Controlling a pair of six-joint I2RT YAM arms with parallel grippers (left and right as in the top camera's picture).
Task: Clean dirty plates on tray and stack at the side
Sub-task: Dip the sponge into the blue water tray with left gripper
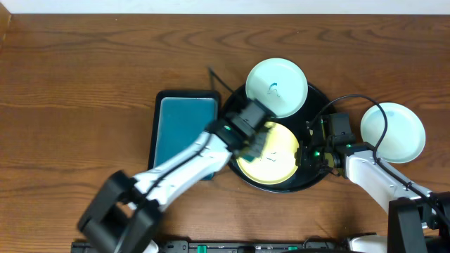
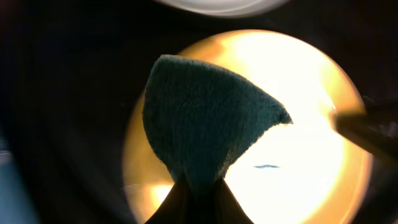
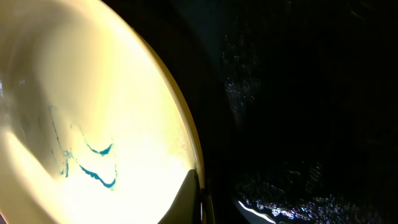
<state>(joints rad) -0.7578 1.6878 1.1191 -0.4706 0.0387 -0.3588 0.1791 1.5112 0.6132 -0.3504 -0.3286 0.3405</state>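
Observation:
The round black tray (image 1: 320, 102) holds a pale yellow plate (image 1: 281, 158) and a mint-blue plate (image 1: 278, 86). A second mint-blue plate (image 1: 394, 131) lies on the table right of the tray. My left gripper (image 1: 254, 143) is shut on a dark teal cloth (image 2: 205, 121) and holds it over the yellow plate (image 2: 311, 93), which bears a small dark smear (image 2: 266, 167). My right gripper (image 1: 308, 151) is shut on the yellow plate's right rim (image 3: 186, 134); blue smears (image 3: 93, 168) show on the plate in the right wrist view.
A rectangular black tray with teal inside (image 1: 184, 126) lies left of the round tray, partly under my left arm. The wooden table (image 1: 84, 84) stretches to the left and back. The right arm's cable loops near the loose mint plate.

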